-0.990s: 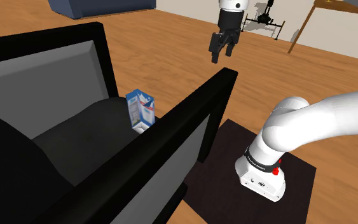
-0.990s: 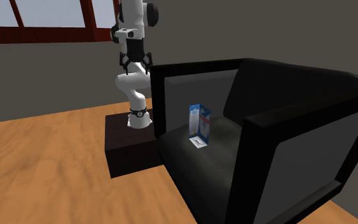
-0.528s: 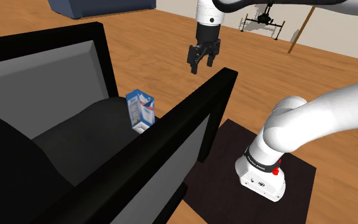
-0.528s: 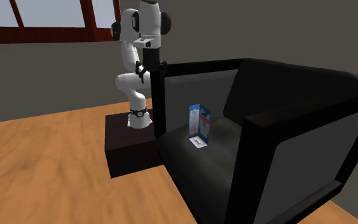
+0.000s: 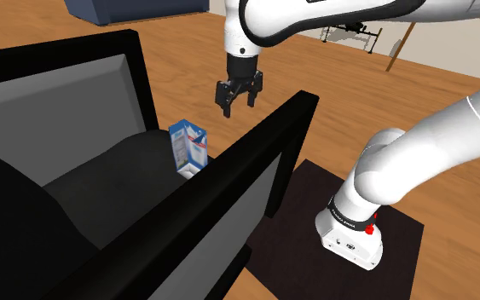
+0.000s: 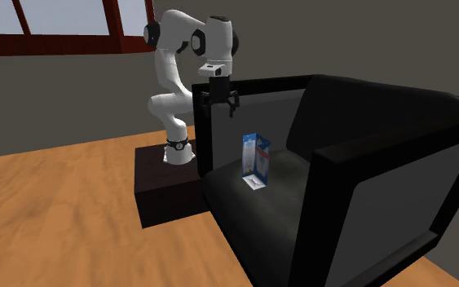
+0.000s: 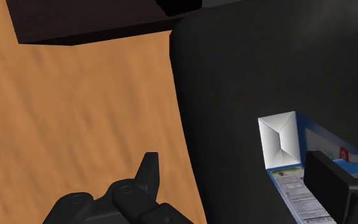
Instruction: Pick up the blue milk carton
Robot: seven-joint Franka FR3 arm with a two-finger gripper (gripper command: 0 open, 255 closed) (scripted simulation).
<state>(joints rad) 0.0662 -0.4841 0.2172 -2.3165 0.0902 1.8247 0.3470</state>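
Note:
A blue and white milk carton (image 5: pixel 188 147) stands upright on the dark seat of a black armchair (image 5: pixel 101 183), close to the near armrest. My gripper (image 5: pixel 237 106) hangs open in the air, above the carton and a little to the shoulder view's right of it. In the second exterior view the gripper (image 6: pixel 222 106) is over the chair's edge, above and left of the carton (image 6: pixel 256 159). The wrist view looks down on the carton (image 7: pixel 292 153), whose white folded bottom lies by the right finger; the open gripper (image 7: pixel 238 181) holds nothing.
The armchair's tall armrest (image 5: pixel 255 145) runs between the seat and my stand (image 5: pixel 315 183). Its high back (image 5: pixel 50 94) closes the shoulder view's left. Wooden floor (image 5: pixel 195 43) lies around, with a blue sofa (image 5: pixel 135 8) and a tripod-like object (image 5: pixel 353 30) far off.
The gripper has swung to the shoulder view's left and come lower, from beyond the armrest to above the seat near the carton. It stays open. The carton has not moved.

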